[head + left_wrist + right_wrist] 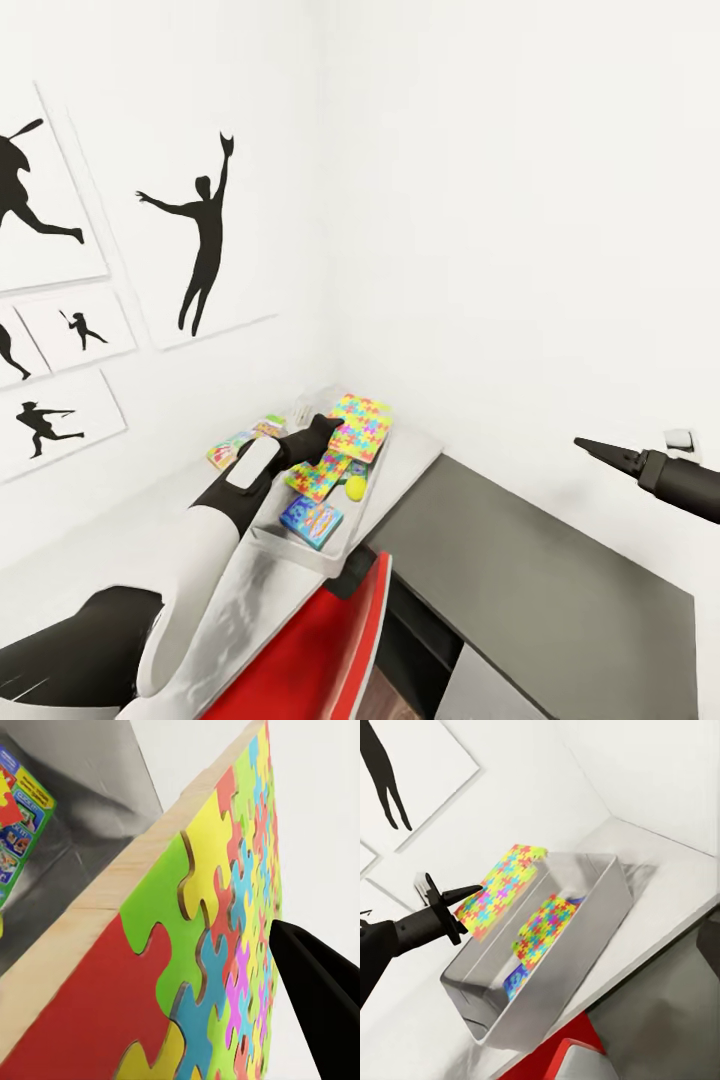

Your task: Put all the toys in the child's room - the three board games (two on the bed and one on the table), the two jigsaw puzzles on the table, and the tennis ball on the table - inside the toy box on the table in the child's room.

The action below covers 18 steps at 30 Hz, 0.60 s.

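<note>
While your left gripper (472,894) clamps a multicoloured flat jigsaw puzzle sheet (502,887) above the light grey rectangular toy box (585,945), your right gripper (600,450) hangs well apart with its fingers open.
Box sits on the pale grey-white table top (675,892) by the white wall; inside you have a second colourful puzzle sheet (322,474) leaning, a small yellow-green tennis ball (355,488), and a blue board game box (311,520). Game print is too blurred to read.
</note>
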Motion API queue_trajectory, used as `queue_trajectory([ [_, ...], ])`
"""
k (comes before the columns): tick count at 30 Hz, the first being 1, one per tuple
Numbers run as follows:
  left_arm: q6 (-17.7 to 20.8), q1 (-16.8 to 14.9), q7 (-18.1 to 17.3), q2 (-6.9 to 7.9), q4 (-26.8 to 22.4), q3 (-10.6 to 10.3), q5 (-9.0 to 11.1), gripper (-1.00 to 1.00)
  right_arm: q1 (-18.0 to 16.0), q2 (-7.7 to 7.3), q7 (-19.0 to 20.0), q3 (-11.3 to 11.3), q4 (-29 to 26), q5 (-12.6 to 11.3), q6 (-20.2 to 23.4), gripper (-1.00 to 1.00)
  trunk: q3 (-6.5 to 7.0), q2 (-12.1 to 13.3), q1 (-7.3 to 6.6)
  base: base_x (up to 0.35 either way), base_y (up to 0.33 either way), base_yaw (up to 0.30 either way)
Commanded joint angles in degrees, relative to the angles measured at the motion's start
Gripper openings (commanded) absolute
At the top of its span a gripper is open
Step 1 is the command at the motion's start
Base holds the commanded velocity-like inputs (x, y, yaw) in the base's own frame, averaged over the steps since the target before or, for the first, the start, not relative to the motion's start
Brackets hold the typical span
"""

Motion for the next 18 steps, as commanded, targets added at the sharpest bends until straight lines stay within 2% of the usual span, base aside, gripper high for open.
queue_trajectory([
  [1,0.05,-0.05,0.55,0.13,0.30,-0.03,0.67,-1.00,-0.08,0.00,0.38,-0.07,0.01,0.30,0.29,1.00,-0.13,-0.13,0.04,0.000,0.000,-0.046],
  [11,-0.26,-0.05,0.61,0.87,1.60,0.63,0.98,-1.00,-0.06,-0.02,0.37,-0.09,0.01,0.30,0.29,1.00,-0.13,-0.13,0.04,0.000,0.000,-0.021],
  [18,-0.42,-0.02,0.62,1.13,1.86,3.20,0.96,-1.00,-0.06,-0.06,0.37,-0.09,0.01,0.30,0.29,1.00,-0.13,-0.13,0.04,0.000,0.000,-0.005],
])
